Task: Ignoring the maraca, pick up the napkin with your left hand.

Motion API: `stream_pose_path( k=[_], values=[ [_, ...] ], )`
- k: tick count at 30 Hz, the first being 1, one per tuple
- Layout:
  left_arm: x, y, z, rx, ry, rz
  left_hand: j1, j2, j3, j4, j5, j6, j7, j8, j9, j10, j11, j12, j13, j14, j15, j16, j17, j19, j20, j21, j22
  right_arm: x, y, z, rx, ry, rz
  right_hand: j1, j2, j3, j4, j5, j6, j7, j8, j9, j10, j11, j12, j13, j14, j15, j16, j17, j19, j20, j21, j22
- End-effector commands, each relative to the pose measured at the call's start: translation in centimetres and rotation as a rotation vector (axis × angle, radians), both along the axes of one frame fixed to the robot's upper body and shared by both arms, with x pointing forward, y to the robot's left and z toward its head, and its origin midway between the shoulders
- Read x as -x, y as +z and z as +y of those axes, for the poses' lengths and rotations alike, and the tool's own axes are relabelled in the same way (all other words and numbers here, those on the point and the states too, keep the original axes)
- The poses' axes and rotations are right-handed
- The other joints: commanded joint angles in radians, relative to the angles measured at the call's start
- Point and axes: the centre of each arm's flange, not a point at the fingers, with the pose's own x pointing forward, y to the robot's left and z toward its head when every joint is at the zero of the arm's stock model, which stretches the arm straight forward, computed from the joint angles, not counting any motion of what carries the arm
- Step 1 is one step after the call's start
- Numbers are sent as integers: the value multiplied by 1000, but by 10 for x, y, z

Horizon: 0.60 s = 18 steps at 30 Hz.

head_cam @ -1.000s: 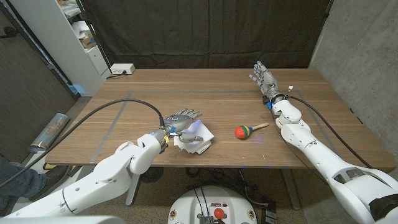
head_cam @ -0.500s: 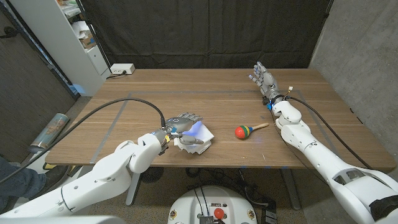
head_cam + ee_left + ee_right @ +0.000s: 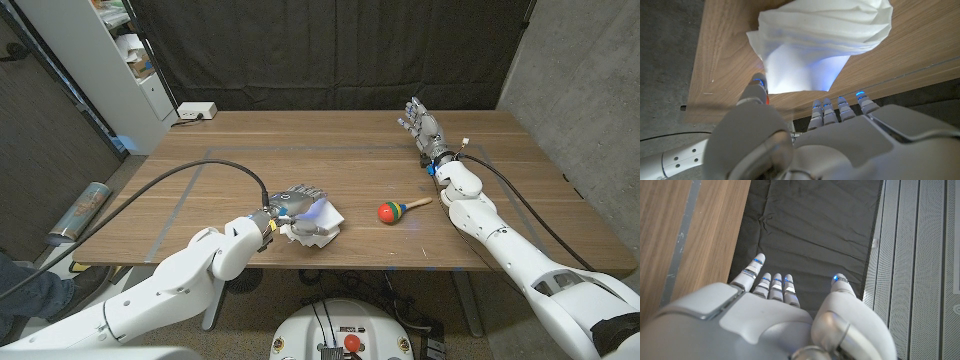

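A crumpled white napkin [image 3: 320, 226] lies near the table's front edge, left of the middle. My left hand [image 3: 294, 198] hovers over its left part with fingers stretched out and apart, holding nothing. In the left wrist view the napkin [image 3: 825, 45] bunches up just beyond my left hand [image 3: 805, 135], whose thumb reaches beside its edge. The red, green and yellow maraca [image 3: 393, 211] lies to the right of the napkin, its wooden handle pointing right. My right hand [image 3: 422, 124] stays at the far right of the table with fingers spread and empty, as the right wrist view [image 3: 780, 315] also shows.
A white power strip [image 3: 196, 110] sits at the table's back left corner. A white shelf unit [image 3: 120, 60] stands beyond the left side, and a metal cylinder [image 3: 80, 210] lies off the table's left edge. Grey tape lines [image 3: 190, 195] cross the wooden top.
My left hand has drifted slightly toward the front edge and lower over the napkin. The right arm and the maraca have not moved.
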Motion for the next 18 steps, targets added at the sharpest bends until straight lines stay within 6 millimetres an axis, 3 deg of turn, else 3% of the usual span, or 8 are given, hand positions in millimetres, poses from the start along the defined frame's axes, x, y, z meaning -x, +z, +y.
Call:
stream_pose_path(
  k=[1, 18],
  values=[
    [-5, -9, -6, -1, 10, 23, 13, -1, -5, 2, 9, 5, -2, -3, 4, 4, 2, 7, 1, 8, 2, 4, 6, 0, 7, -4, 5, 1, 0, -1, -7, -1, -2, 1, 3, 4, -5, 6, 2, -7, 3, 3, -1, 6, 4, 3, -4, 1, 2, 3, -6, 2, 5, 5],
    [-7, -14, -5, 5, 34, 40, 30, 4, -7, 3, 12, 6, -3, -6, 4, 0, 3, 4, 1, -4, -5, -2, 5, -2, 7, -6, 5, 4, -1, -6, -1, -11, -2, 1, 3, 3, -7, 6, 1, -8, 3, 3, -3, 5, 3, 3, -4, 0, 2, 2, -7, 3, 5, 5]
  ],
)
